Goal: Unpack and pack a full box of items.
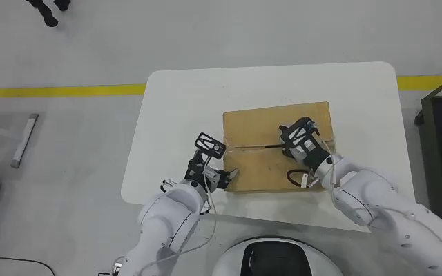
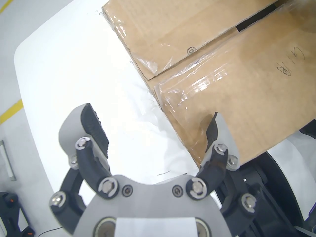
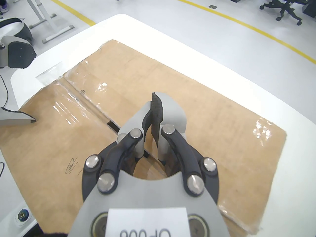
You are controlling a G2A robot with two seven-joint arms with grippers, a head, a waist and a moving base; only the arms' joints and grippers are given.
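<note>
Grey right gripper (image 3: pixel 155 107), fingers pressed together, sits at the centre seam of the closed cardboard box (image 3: pixel 209 104). The left gripper (image 2: pixel 151 117), fingers spread wide, is at the box's near corner. The box lies on the white tabletop (image 1: pixel 179 103).

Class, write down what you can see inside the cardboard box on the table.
The cardboard box has both top flaps closed, hiding the contents. Only a narrow dark gap shows along their seam; nothing is discernible in it. The right gripper sits over that seam.
</note>
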